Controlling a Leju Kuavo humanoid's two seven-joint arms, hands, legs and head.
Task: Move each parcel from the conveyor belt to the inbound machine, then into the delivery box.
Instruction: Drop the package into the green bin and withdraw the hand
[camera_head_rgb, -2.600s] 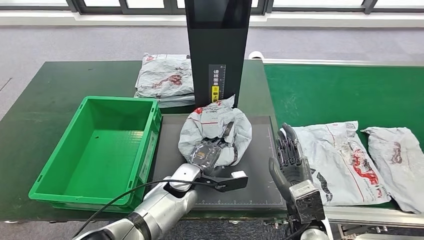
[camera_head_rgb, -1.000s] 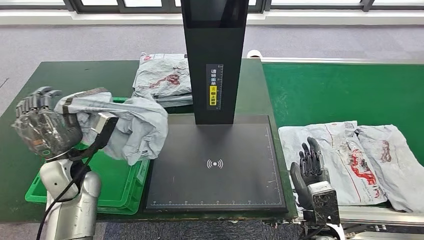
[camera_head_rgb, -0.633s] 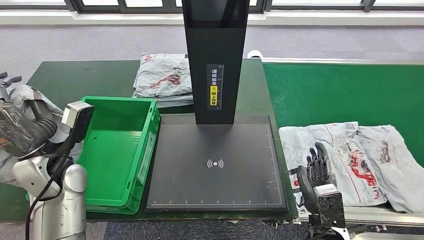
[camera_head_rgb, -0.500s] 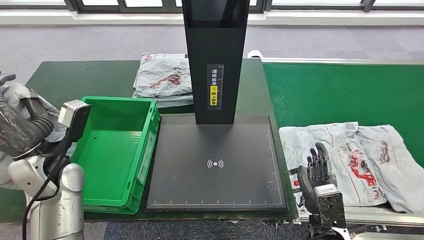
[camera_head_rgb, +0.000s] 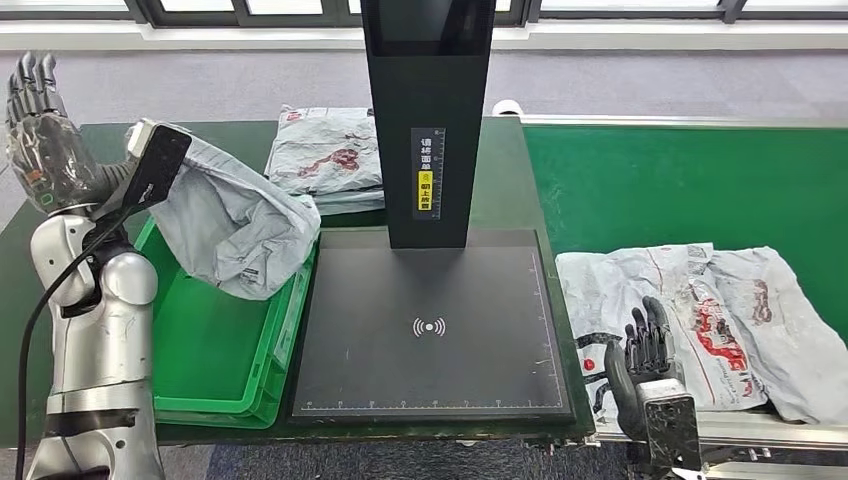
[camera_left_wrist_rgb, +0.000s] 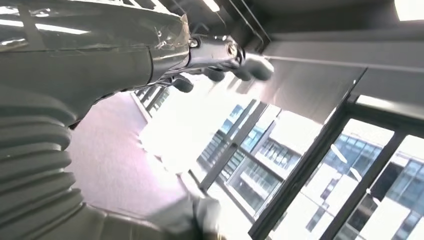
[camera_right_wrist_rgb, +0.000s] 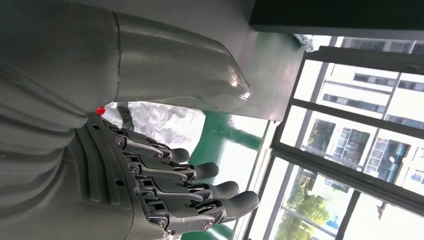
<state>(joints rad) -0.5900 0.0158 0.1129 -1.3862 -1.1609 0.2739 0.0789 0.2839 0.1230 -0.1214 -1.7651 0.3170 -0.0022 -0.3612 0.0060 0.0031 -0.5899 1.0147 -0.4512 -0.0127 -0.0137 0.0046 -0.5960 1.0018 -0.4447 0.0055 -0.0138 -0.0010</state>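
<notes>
Parcel (camera_head_rgb: 235, 235), grey, lying over green delivery box (camera_head_rgb: 215, 345) rim; left hand (camera_head_rgb: 40, 130) raised, fingers spread, empty; right hand (camera_head_rgb: 648, 350) open beside belt parcels (camera_head_rgb: 700, 310).

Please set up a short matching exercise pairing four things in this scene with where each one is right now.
Things:
1. grey parcel
2. left hand
3. right hand
4. stack of parcels

Places:
A. on the dark table behind the green box
B. at the near edge of the conveyor belt, by the parcels lying there
C. sagging over the far rim of the green box
D. raised above the table's left end, fingers pointing up and apart

Pairs: 1-C, 2-D, 3-B, 4-A
</notes>
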